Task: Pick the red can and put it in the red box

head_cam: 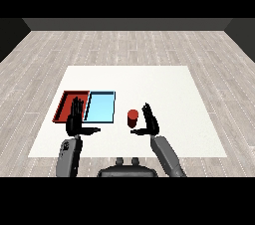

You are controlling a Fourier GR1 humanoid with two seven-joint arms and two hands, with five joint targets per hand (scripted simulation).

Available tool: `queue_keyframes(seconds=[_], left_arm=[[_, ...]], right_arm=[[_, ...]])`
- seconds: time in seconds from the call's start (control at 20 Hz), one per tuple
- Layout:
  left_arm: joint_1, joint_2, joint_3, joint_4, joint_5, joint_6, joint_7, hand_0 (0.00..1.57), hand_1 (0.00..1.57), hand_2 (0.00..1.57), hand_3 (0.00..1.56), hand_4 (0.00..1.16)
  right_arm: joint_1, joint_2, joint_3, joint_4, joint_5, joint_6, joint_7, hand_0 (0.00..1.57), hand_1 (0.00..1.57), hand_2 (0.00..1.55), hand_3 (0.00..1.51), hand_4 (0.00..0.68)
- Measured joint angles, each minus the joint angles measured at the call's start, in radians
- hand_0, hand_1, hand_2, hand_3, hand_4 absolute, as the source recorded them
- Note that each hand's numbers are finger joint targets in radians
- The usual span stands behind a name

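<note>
Right hand point(149, 119) is ours to use: we hold it unclenched, fingers straight, thumb out, grasping nothing. We see the can point(133, 118) upright on the table point(164, 84), just to its left, beside the blue tray point(101, 107). Our left hand point(75, 117), also relaxed, hovers farther off by the red tray point(64, 100).

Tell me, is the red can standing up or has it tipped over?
Upright. The red can stands on end on the white table, its round top facing up, just right of the light blue tray and beside the right hand.
</note>
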Motion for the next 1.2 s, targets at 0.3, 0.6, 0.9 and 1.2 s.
queue_keyframes(seconds=[0.3,0.6,0.9,1.2], left_arm=[[0.000,-0.008,-0.011,-0.009,0.000,0.007,0.003,0.00,0.00,0.00,0.00,0.00],[0.016,-0.002,-0.013,-0.031,0.010,-0.007,0.006,0.00,0.00,0.00,0.00,0.00],[-0.001,-0.004,-0.014,-0.020,0.001,0.001,0.006,0.00,0.00,0.00,0.00,0.00],[0.027,0.009,-0.002,-0.038,0.023,-0.026,0.006,0.00,0.00,0.00,0.00,0.00]], right_arm=[[-0.053,0.000,0.022,0.053,-0.053,-0.014,-0.010,0.00,0.00,0.00,0.00,0.000],[-0.083,0.000,0.039,0.086,-0.075,-0.031,-0.001,0.00,0.00,0.00,0.00,0.000],[-0.115,0.000,0.051,0.117,-0.099,-0.071,0.003,0.00,0.00,0.00,0.00,0.000],[-0.186,0.000,0.102,0.194,-0.168,-0.118,-0.021,0.00,0.00,0.00,0.00,0.000]])
